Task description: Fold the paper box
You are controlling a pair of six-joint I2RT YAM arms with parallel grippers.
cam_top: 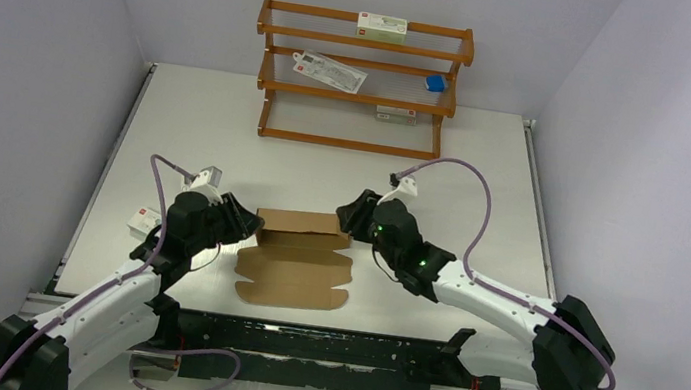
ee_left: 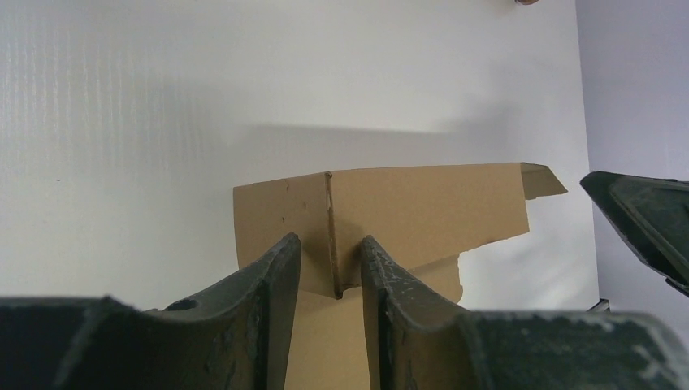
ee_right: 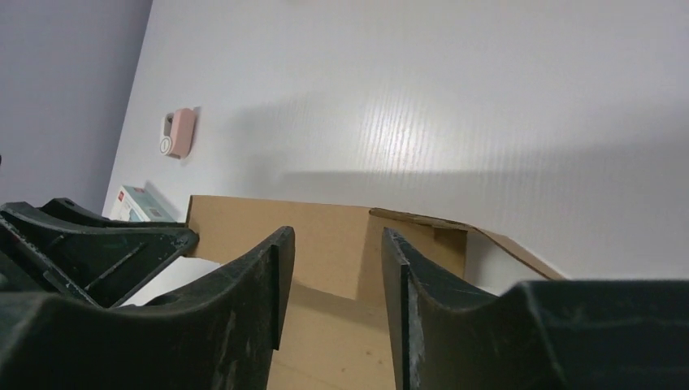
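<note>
Left hand [ee_left: 329,244] spread, straddling upright fold of paper box [ee_left: 422,203], not pinching from what I see. Right hand [ee_right: 333,236] spread too; box's raised wall just beyond its fingertips. White desk [ee_left: 162,122] farther out.

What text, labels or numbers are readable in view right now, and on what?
Nothing reads clearly.
White red-marked carton atop the wooden rack: print too small.
Second white red-marked carton by the left arm: blurred.
Flat white packet on the middle shelf: too small.
Brown cardboard paper box: unprinted.
</note>
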